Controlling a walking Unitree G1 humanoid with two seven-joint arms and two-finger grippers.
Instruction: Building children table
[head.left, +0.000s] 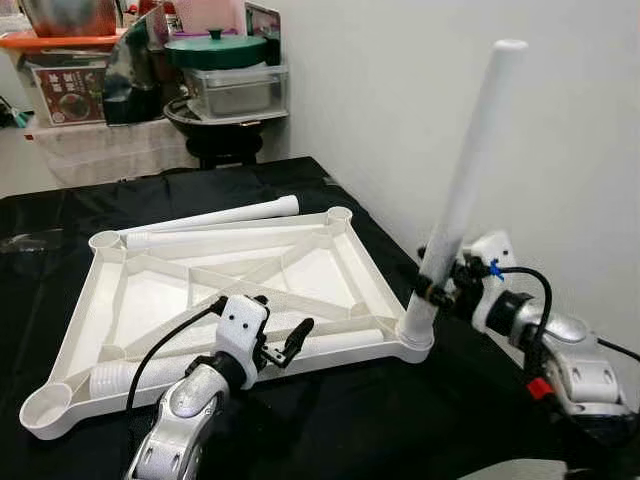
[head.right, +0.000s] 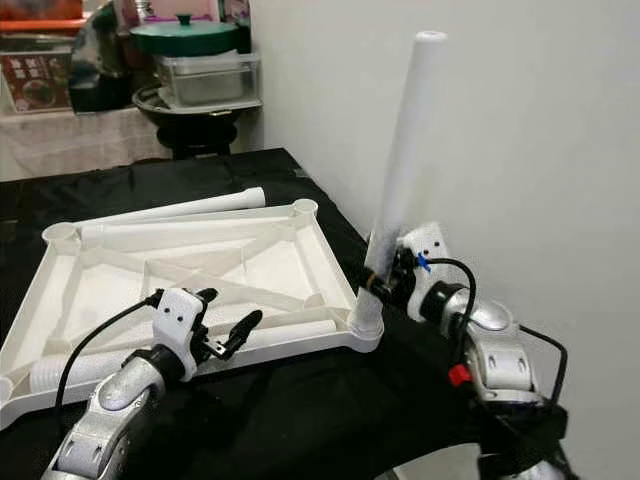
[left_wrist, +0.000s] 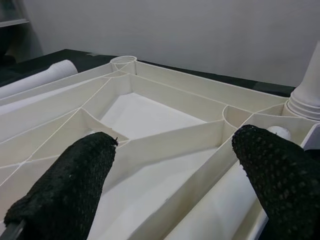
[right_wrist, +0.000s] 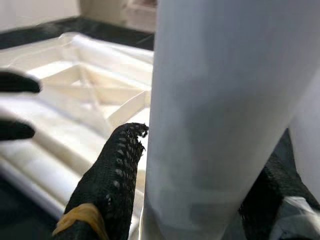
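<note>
Black-draped surface (head.left: 300, 420) beside a white wall. Upturned white tabletop (head.left: 215, 290), ribbed underside up; loose legs (head.left: 215, 218) lie along its far and near edges. Left gripper (head.left: 285, 345): fingers parted, empty, over near rim. Right gripper (head.left: 438, 290): clamped on upright leg (head.left: 465, 180) seated in near-right corner socket (head.left: 415, 335).

Home: stacked cookware (head.left: 222, 62), cluttered shelf behind.
</note>
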